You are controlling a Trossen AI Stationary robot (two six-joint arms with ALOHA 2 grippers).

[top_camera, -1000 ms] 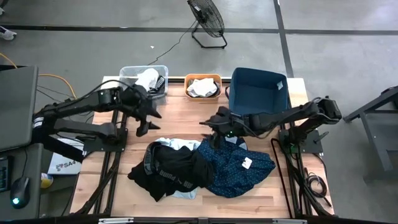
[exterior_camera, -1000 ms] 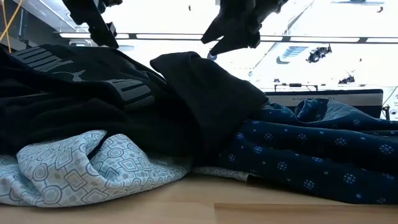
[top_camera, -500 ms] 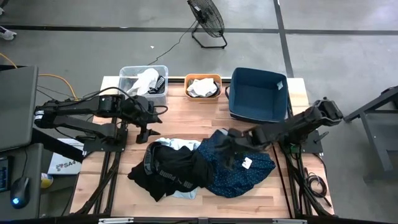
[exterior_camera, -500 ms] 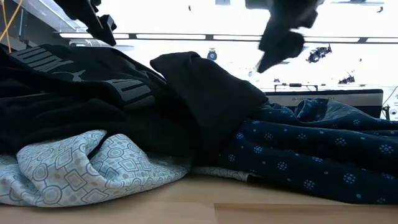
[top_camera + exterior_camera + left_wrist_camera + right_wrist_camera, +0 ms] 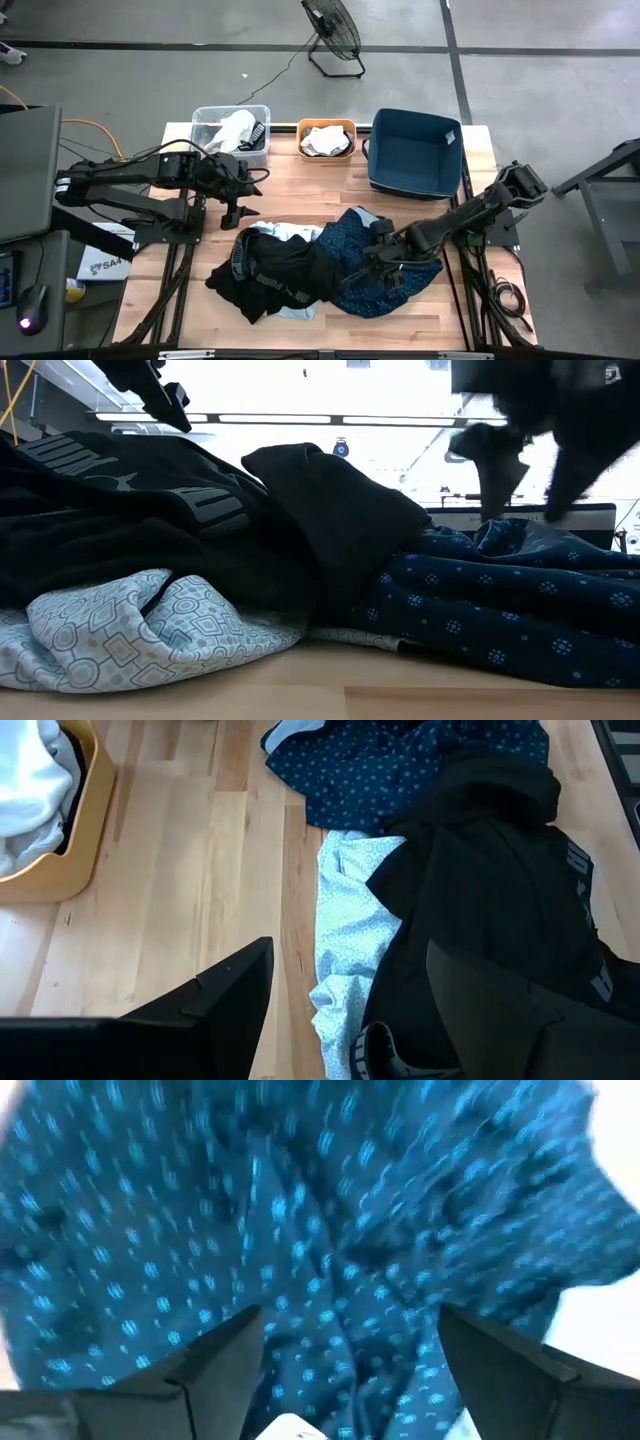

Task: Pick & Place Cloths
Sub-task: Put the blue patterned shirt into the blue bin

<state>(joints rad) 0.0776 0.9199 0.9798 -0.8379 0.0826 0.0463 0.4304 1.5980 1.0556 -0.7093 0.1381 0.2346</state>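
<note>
The right gripper (image 5: 378,262), fingers spread and released, hangs over the navy dotted cloth (image 5: 385,262) at the table's (image 5: 300,180) five o'clock, while the left gripper (image 5: 240,212), also released, waits at ten o'clock.

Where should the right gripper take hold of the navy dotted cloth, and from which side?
Probably from straight above, on a raised fold near the middle of the navy dotted cloth. It lies crumpled, and the right gripper is open over it.

High view: overhead, straight down on whole worktop (image 5: 300,180). Low view: worktop level, close against cloth pile (image 5: 300,540). Left wrist view: looks down on same pile. Right wrist view: very close over dotted navy cloth (image 5: 330,1230).
</note>
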